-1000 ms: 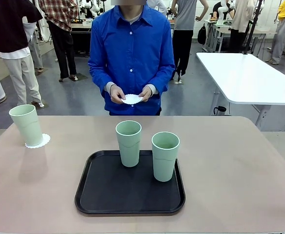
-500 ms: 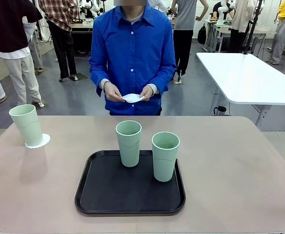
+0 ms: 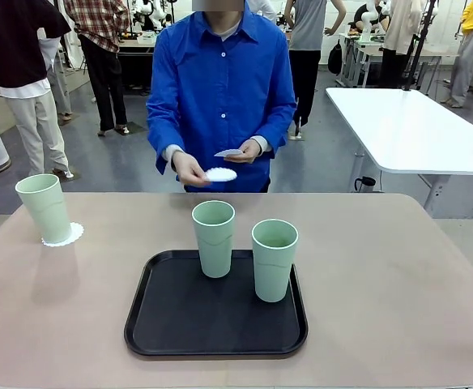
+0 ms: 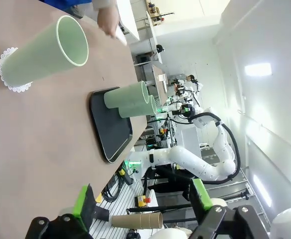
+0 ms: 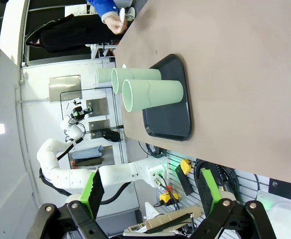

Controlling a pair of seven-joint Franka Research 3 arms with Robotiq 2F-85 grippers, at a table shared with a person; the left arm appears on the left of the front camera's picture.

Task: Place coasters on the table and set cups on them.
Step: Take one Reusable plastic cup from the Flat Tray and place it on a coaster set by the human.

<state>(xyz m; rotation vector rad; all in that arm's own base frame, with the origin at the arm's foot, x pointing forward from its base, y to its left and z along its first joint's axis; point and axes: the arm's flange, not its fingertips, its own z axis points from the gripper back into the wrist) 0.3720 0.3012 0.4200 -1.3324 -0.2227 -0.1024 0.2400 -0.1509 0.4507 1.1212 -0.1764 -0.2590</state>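
A mint-green cup (image 3: 44, 207) stands on a white lacy coaster (image 3: 63, 235) at the table's (image 3: 382, 267) far left. Two more cups (image 3: 213, 237) (image 3: 274, 259) stand on the black tray (image 3: 216, 312) in the middle. Across the table, a person in a blue shirt holds one coaster (image 3: 220, 174) out over the far edge in one hand and another coaster (image 3: 229, 152) in the other hand. My left gripper (image 4: 141, 199) is open, off the table's side, with the cup (image 4: 46, 55) on its coaster (image 4: 8, 69) ahead. My right gripper (image 5: 150, 191) is open too, facing the tray's cups (image 5: 153, 92).
The tray (image 4: 110, 124) lies mid-table, nearer my side. Bare tabletop (image 5: 235, 74) stretches on both sides of it. A white table (image 3: 406, 130) stands behind at the right, and other people stand in the background.
The person's hands have parted. One hand has carried a coaster lower and forward toward the table edge, while the other keeps a coaster at waist height. Neither gripper has changed.
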